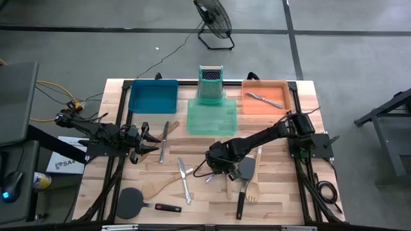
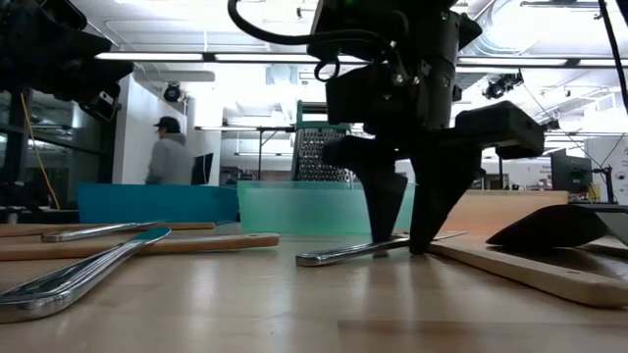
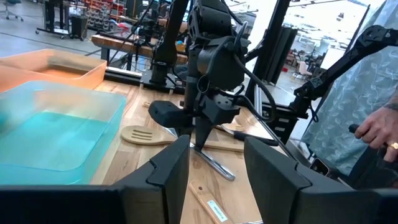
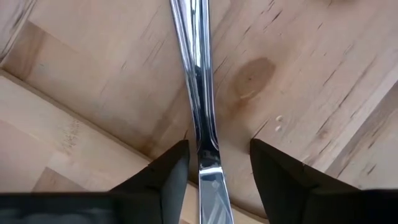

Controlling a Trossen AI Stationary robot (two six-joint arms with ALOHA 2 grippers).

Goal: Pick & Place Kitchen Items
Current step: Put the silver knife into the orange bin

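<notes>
Silver metal is what the right gripper [image 2: 397, 245] is after: its two dark fingers stand on the wooden table [image 1: 282, 192], one on each side of a metal utensil [image 4: 199, 112] that lies flat near the table's middle, just in front of the green tray [image 1: 212, 115]. In the right wrist view the handle runs straight up the gap between the fingers, with bare wood showing on both sides, so the jaws are parted around it and not yet clamped on it. By my reading this is the grasp step of a pick. The next move calls for the fingers to close squarely on the thin handle, then a clean lift that does not drag the wooden spatula [image 2: 520, 267] lying just beside it, and a carry to one of the trays; the orange tray [image 1: 264, 96] already holds one metal piece. The left gripper [image 1: 151, 142] waits over the table's left side near a knife [image 1: 164, 138], its fingers apart and holding nothing. Another knife, wooden utensils and a black spatula [image 1: 131, 202] lie loose on the table's near half. Some printed letters can be read on a white box by the table's left edge.
</notes>
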